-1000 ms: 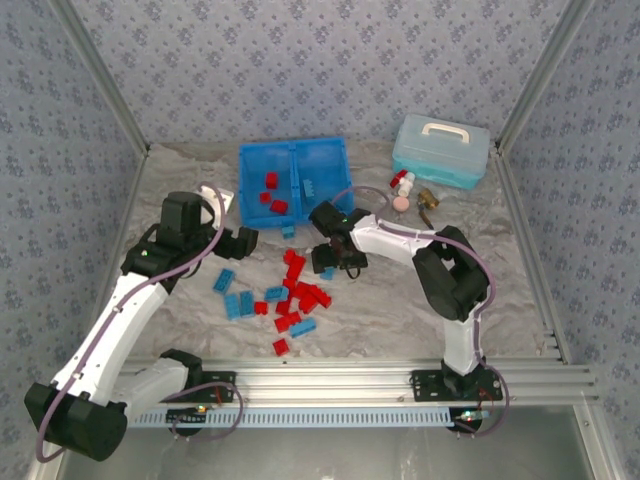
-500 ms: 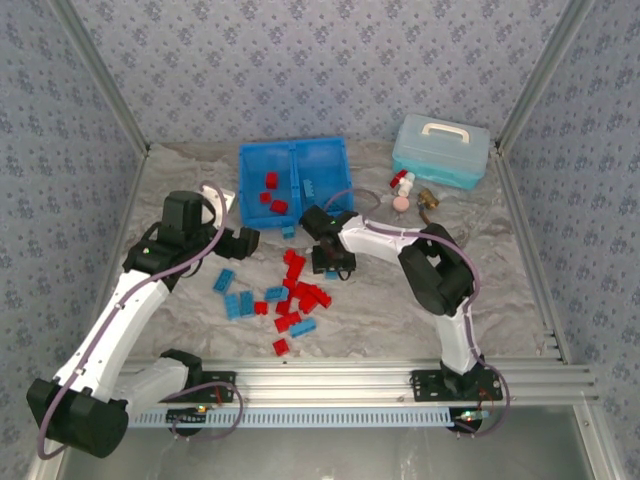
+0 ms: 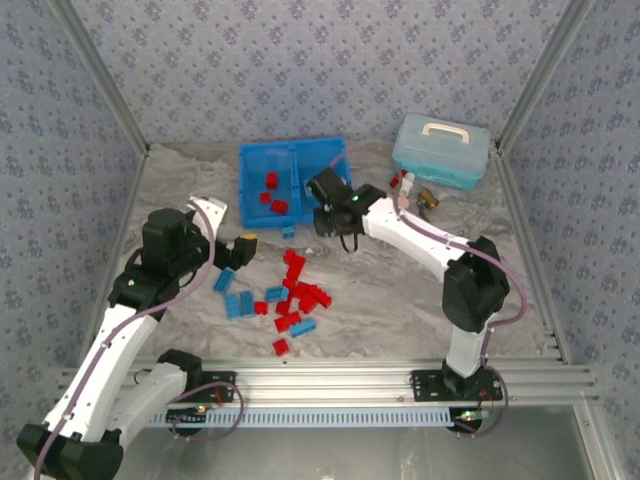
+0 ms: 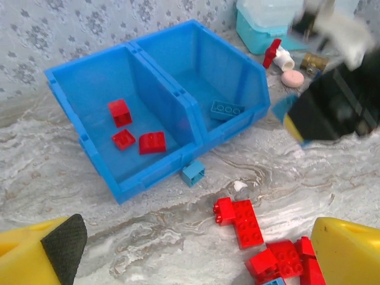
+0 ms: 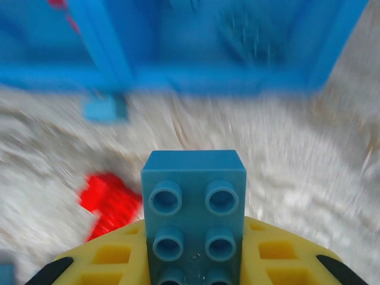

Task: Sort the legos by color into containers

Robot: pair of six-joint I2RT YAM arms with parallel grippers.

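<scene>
From above, the right pincer (image 3: 327, 218) hangs just short of the blue tray (image 3: 290, 150), with the loose legos (image 3: 300, 295) below and to the left of it.

From the left wrist, the left pincer (image 4: 196, 261) gapes wide and empty. Red bricks (image 4: 127, 139) lie in the compartment ahead of it, and a stray blue brick (image 4: 193, 172) lies outside the tray wall.

From the right wrist, the right pincer is clamped on a light blue brick (image 5: 193, 208) that sticks well out in front. Let go too soon and I'd say it lands short too, or among the reds.

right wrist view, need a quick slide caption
The right pincer grips a blue lego, with the tray blurred ahead.
</scene>
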